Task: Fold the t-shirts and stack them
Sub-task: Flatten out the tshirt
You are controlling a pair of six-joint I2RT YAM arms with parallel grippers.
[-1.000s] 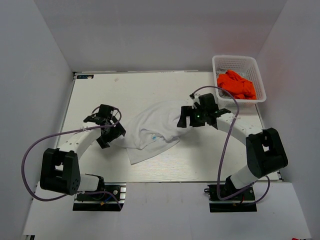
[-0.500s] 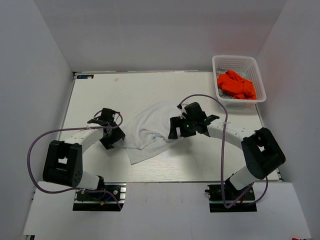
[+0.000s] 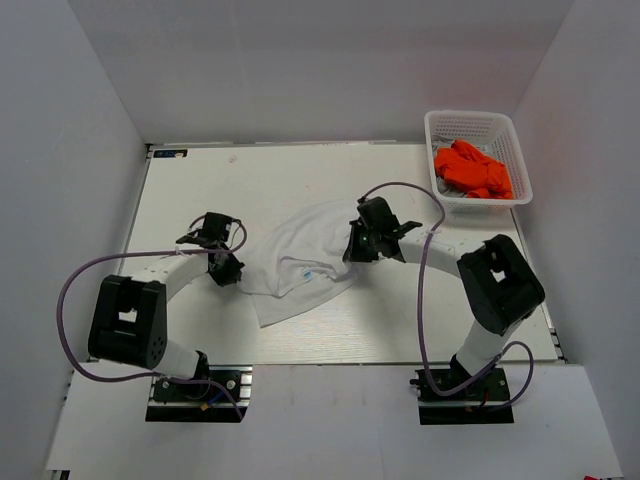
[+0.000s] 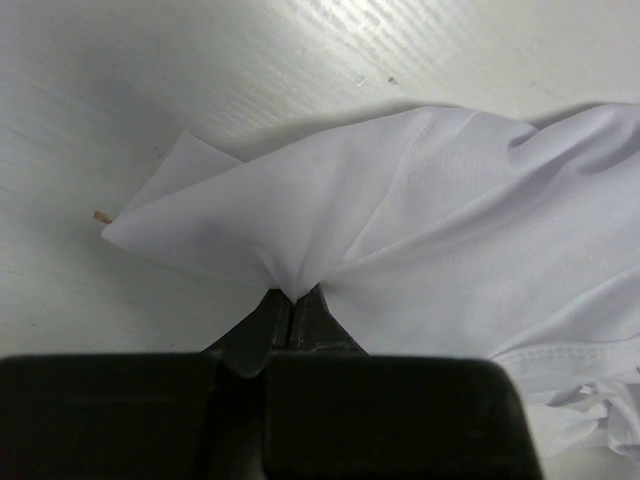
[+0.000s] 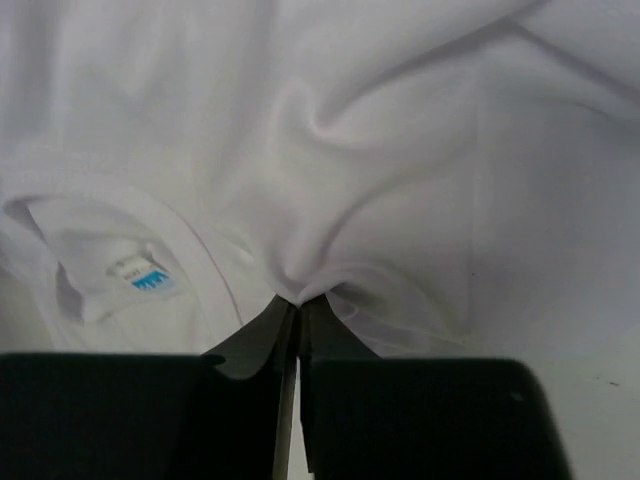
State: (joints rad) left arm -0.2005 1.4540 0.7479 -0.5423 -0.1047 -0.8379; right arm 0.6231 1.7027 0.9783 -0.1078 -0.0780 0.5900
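Note:
A white t-shirt [image 3: 300, 262] lies crumpled on the table between the two arms, its neck label [image 5: 145, 280] with blue print facing up. My left gripper [image 3: 232, 267] is shut on the shirt's left edge; a pinched fold of white cloth [image 4: 300, 240] rises from its fingertips [image 4: 293, 298]. At the shirt's right edge my right gripper [image 3: 357, 247] is shut on a bunched fold [image 5: 310, 270], the cloth puckering at its tips [image 5: 300, 302]. An orange t-shirt [image 3: 472, 170] lies bundled in the basket at the back right.
The white lattice basket [image 3: 478, 125] stands at the table's far right corner. The white table [image 3: 250, 180] ends in grey walls on three sides. Purple cables loop from both arms over the table.
Both grippers moved inward onto the white t-shirt's edges and went from open to shut on the cloth. The right arm slid left toward the shirt.

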